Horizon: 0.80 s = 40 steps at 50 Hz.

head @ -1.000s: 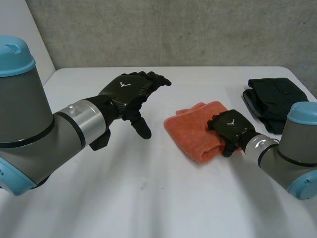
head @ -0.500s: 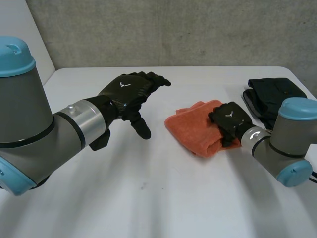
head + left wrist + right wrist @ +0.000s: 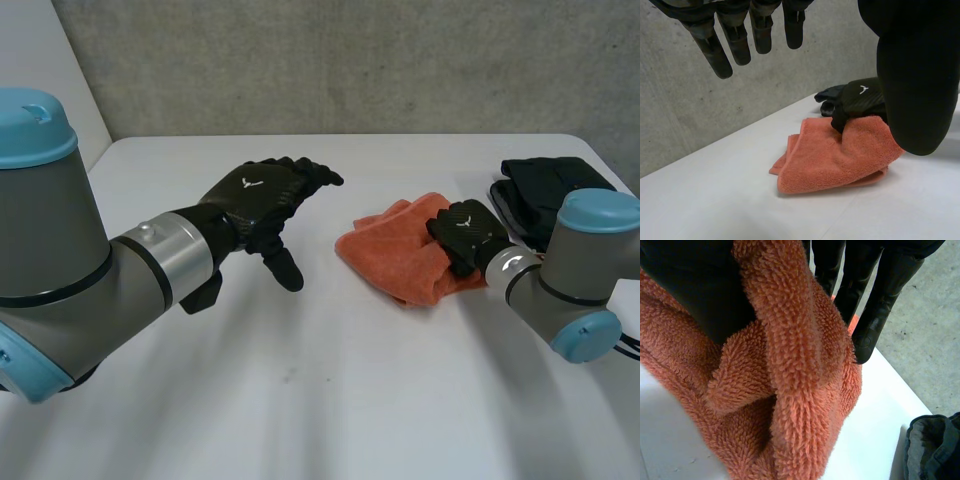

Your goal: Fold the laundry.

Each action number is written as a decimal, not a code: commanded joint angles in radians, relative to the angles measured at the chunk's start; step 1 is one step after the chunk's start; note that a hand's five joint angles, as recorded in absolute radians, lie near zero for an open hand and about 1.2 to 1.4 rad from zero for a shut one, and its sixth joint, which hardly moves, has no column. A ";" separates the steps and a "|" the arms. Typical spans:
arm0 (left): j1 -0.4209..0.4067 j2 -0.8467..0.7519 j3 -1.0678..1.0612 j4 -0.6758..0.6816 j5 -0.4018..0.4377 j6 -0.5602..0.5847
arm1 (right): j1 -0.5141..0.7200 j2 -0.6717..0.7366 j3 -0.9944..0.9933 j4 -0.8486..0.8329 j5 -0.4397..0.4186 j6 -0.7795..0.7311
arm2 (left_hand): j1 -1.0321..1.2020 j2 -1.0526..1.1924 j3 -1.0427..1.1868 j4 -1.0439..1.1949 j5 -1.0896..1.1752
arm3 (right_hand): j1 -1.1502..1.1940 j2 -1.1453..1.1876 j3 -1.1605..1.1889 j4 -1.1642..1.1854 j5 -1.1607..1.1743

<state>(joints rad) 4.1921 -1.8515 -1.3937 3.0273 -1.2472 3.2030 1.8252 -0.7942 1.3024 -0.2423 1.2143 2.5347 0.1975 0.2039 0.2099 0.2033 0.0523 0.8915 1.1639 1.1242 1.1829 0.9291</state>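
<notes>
Orange towel (image 3: 400, 258) is pinched by the right hand (image 3: 466, 233).
Best lifted slowly, so the fold is kept (left hand (image 3: 256, 196) spread wide, empty).

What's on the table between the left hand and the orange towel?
Nothing. In the head view, the stretch of table between the left hand and the towel is bare.

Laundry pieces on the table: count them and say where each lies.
2. An orange towel lies folded in the middle, its edge pinched by the right hand. A dark folded garment sits far right on the table; that pile may hide more.
</notes>
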 commanded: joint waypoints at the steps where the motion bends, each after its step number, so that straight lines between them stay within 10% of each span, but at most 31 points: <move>1: -0.001 0.000 -0.004 0.001 0.000 0.000 | -0.007 -0.014 -0.003 0.015 -0.016 -0.036 | -0.016 -0.023 -0.029 -0.022 -0.046 | 0.505 0.232 0.272 0.213 0.293; 40: -0.003 -0.002 -0.047 0.041 0.000 -0.032 | -0.402 0.188 -0.496 0.090 -0.084 -0.180 | -0.016 -0.023 -0.029 -0.022 -0.046 | 0.505 0.232 0.272 0.213 0.293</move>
<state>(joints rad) 4.1896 -1.8515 -1.4367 3.0634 -1.2485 3.1703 1.4786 -0.6774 0.8053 -0.1670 1.1401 2.3617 0.1975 0.2039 0.2102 0.2033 0.0523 0.9100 1.1639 1.1528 1.1875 0.9520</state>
